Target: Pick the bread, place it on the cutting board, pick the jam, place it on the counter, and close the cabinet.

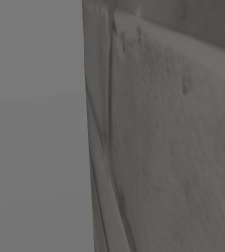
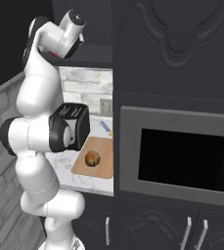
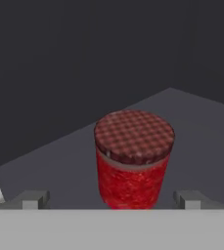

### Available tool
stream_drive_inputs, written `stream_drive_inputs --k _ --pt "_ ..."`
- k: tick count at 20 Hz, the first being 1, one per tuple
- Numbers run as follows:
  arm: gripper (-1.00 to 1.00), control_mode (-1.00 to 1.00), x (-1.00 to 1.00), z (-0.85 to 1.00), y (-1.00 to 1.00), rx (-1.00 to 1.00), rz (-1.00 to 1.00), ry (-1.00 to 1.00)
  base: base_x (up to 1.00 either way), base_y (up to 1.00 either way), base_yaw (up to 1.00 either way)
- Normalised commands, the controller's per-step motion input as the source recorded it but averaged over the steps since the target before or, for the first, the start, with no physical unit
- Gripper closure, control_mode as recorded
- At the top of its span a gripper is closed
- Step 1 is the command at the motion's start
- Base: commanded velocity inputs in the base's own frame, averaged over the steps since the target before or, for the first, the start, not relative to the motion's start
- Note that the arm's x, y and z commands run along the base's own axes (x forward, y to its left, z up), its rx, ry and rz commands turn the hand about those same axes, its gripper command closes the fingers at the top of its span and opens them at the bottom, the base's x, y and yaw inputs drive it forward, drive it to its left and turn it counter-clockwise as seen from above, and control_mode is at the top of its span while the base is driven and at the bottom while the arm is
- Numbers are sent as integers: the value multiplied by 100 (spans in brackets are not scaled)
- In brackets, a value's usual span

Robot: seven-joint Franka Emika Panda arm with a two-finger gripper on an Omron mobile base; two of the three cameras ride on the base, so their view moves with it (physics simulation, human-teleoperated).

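Looking down my hand view, I see the gripper (image 3: 111, 199) wide open, with one finger (image 3: 34, 199) on each side and nothing held. Just past the tips stands the jam jar (image 3: 133, 160). It is red, it stands upright, and it has a checked red lid (image 3: 134, 135). It sits between the two fingers but they do not touch it. The jar stands on a dark shelf (image 3: 201, 127) near the shelf's back corner, with dark walls behind.

From the right base view I see my white arm (image 2: 37, 146) reaching up high. Past it, the bread (image 2: 92, 158) lies on the cutting board (image 2: 103, 151), near its middle. The board rests on the pale counter (image 2: 64, 168).
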Motion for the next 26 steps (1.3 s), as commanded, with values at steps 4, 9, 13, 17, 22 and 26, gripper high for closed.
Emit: stream_drive_inputs --k 4,9,13,17,22,26 --pt "-100 -100 17 -2 0 0 1 -3 0 0 0" --pt "-100 -100 9 -3 1 0 1 -3 0 0 0" --pt "-100 -100 7 -7 7 0 1 -2 0 0 0" --pt "-100 -100 11 -9 6 0 1 -1 0 0 0" --pt "-100 -100 14 -7 5 0 1 -1 0 0 0" --pt "-100 -100 22 -1 0 0 1 -1 0 0 0"
